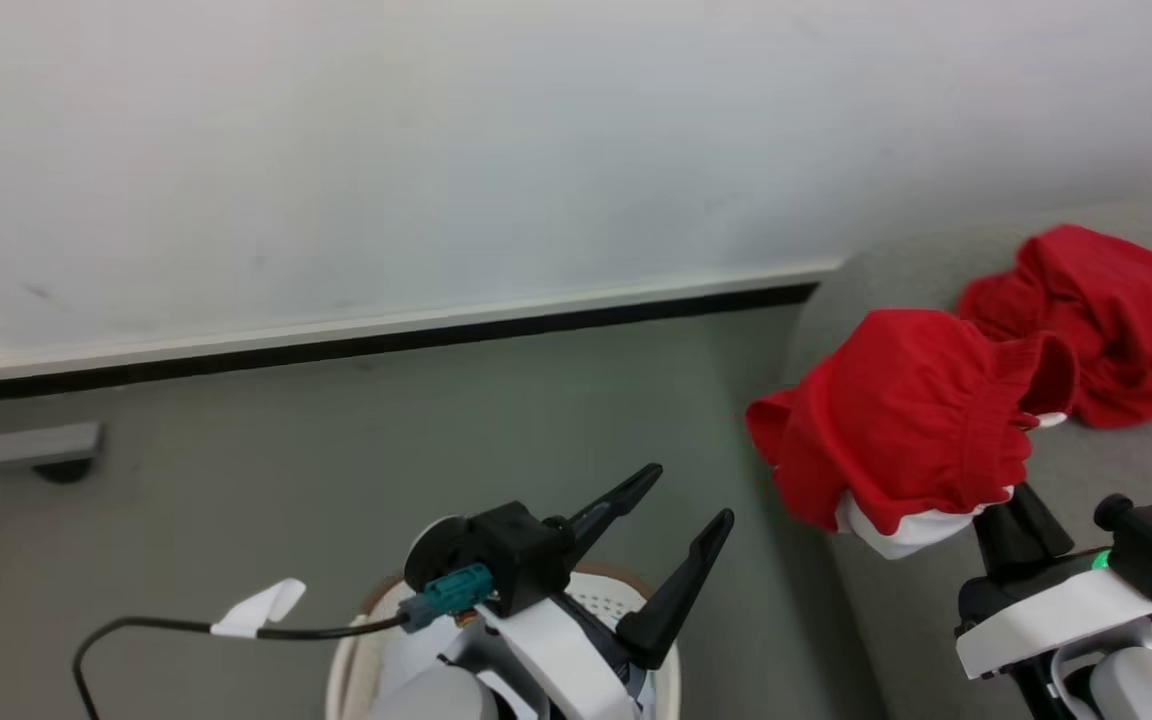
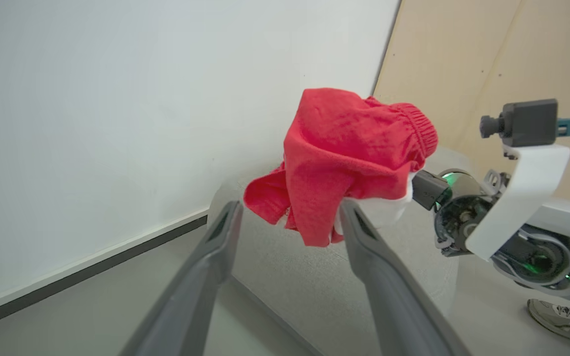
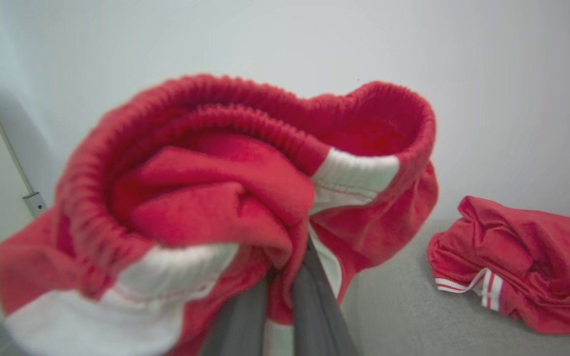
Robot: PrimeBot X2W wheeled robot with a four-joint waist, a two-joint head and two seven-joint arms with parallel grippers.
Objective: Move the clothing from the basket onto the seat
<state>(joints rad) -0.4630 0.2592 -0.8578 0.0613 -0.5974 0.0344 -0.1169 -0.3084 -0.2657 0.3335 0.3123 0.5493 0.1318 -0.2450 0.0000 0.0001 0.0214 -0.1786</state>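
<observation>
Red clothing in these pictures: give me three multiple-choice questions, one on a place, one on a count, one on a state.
1. Where does the loose garment lie? A on the seat; B on a shelf; C on a hanger.
2. How many red garments show? A one; B two; C three.
3. The right gripper is: A open; B shut on the held garment; C shut on nothing.
Answers: A, it lies crumpled on grey upholstery; B, one held, one lying; B, fabric is pinched between its close-set fingers.
</observation>
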